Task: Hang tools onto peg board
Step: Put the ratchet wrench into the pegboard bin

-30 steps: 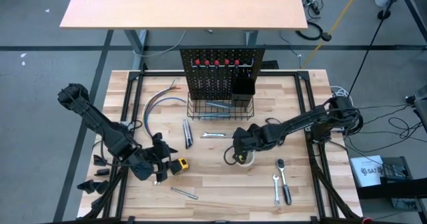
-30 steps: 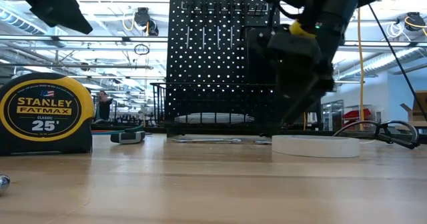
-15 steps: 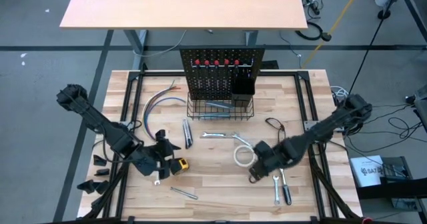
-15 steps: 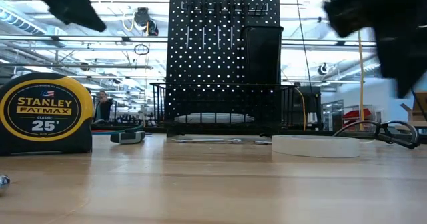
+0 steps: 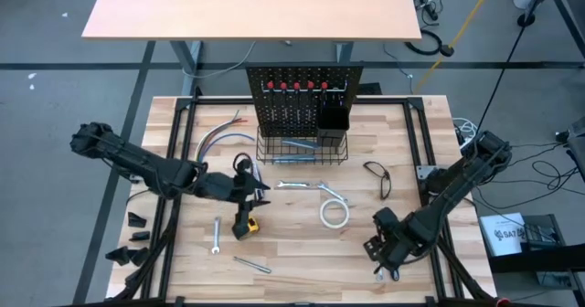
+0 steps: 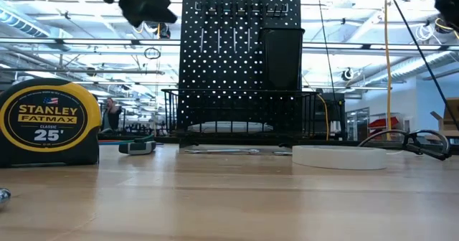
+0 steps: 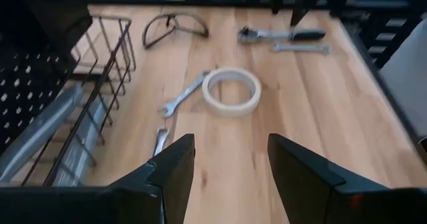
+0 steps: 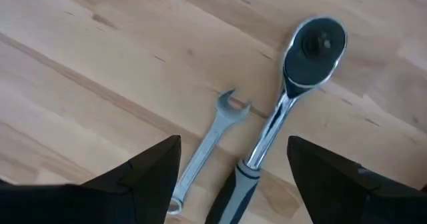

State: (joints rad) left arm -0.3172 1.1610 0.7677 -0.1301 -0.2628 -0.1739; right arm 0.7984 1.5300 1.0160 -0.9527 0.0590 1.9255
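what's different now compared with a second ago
The right gripper left the white tape roll and swung to the table's near right corner, now open over the ratchet and small wrench. The left gripper moved inward, toward the peg board, open and empty. The tape roll, tape measure and other tools stayed put.

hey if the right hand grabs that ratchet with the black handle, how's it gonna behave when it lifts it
The ratchet looks like rigid chromed steel, so probably stiff and heavy for its size. Its round head seems bulkier than the handle, so it may tip head-down if pinched at the grip. The polished shaft could be slippery. The right hand, open above it, holds nothing.
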